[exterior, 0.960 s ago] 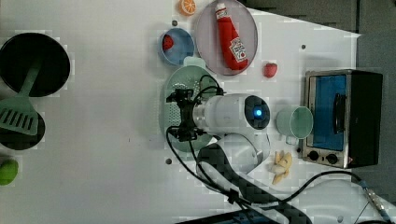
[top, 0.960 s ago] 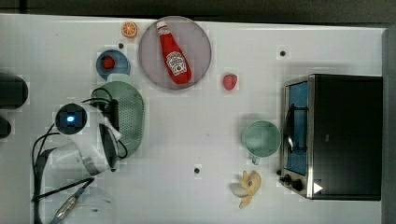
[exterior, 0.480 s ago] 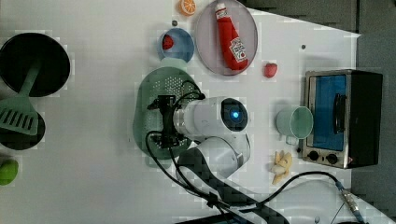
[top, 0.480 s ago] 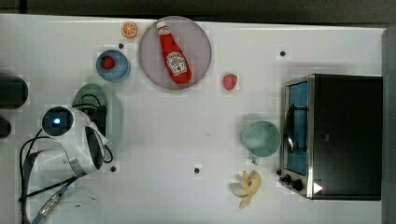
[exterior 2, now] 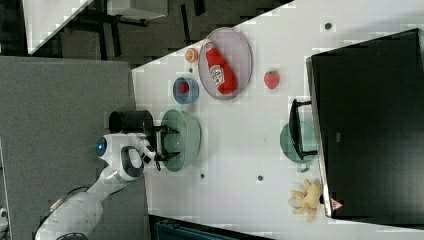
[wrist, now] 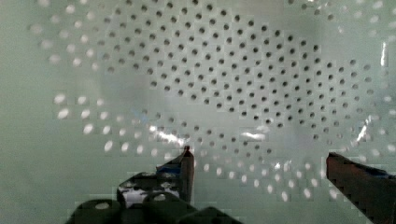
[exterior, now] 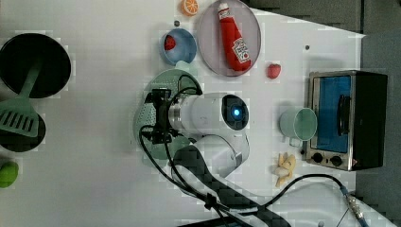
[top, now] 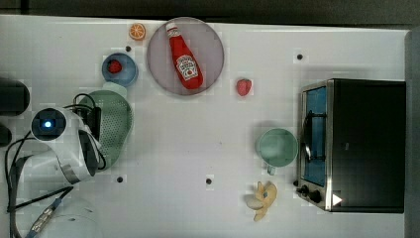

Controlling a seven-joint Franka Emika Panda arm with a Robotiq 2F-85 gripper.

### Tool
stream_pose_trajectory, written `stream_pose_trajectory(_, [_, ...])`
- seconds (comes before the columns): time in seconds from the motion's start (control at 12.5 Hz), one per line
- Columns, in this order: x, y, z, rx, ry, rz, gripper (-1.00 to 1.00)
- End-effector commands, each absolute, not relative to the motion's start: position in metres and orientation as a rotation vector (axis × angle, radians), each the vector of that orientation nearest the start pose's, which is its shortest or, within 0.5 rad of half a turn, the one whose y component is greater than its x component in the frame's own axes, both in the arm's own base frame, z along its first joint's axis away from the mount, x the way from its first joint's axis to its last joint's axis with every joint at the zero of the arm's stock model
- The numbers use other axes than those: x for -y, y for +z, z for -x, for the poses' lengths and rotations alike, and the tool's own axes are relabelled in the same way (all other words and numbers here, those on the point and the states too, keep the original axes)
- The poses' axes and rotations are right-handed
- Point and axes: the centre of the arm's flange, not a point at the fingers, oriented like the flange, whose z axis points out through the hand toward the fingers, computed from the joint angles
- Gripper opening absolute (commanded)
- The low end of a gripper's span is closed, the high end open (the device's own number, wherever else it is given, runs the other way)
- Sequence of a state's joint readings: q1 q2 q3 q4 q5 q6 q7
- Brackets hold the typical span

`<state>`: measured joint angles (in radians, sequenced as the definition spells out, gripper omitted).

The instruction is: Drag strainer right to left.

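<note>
Over at the top view's left end of the table (top: 208,208), the strainer (top: 116,124) sits a little way in from the edge, so there's some white surface beyond it on that side. Its small rim tab touches or nearly touches the blue bowl (top: 120,69) with the red berry in it, so that side is tight. Toward the top view's right I've got loads of open table before anything turns up: the green mug (top: 277,147), the banana (top: 262,199) and the black toaster oven (top: 356,144) are all well apart from the strainer. The plate (top: 208,44) with the ketchup bottle (top: 184,62) is near but clear of it, and the loose strawberry (top: 243,87) lies further out.

In the left view there's a black pan (exterior: 33,64) and a green spatula (exterior: 19,120) past the strainer, with a bare white strip between.

The arm leans in from the table edge with its wrist bent over the strainer. The claw (wrist: 259,170) points down into the bowl of it, fingers (wrist: 187,165) spread wide, not pinching anything. Can't tell from the wrist view whether the tips actually touch the perforated bottom.
</note>
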<state>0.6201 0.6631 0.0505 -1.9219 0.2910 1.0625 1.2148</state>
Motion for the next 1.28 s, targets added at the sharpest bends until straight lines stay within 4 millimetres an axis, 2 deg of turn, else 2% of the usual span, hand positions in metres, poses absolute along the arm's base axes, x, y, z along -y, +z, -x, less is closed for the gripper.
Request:
stream_pose_trajectory(0.08, [-0.422, 0.139, -0.478, -2.167, 0.263, 2.135, 1.0])
stream_pose_trajectory(0.24, [-0.423, 0.142, -0.479, -2.161, 0.252, 2.136, 1.0])
stream_pose_trajectory(0.4, [-0.419, 0.16, -0.486, -2.132, 0.234, 2.148, 1.0])
stream_pose_trajectory(0.56, [-0.41, 0.197, -0.492, -2.038, 0.232, 2.251, 1.0])
stream_pose_trajectory(0.72, [-0.385, 0.253, -0.508, -1.894, 0.213, 2.382, 1.0])
stream_pose_trajectory(0.88, [-0.342, 0.322, -0.532, -1.755, 0.157, 2.46, 1.0])
stream_pose_trajectory(0.96, [-0.312, 0.361, -0.546, -1.699, 0.109, 2.464, 1.0])
stream_pose_trajectory(1.12, [-0.239, 0.428, -0.569, -1.631, 0.0, 2.456, 1.0])
stream_pose_trajectory(1.28, [-0.152, 0.478, -0.581, -1.562, -0.108, 2.529, 1.0])
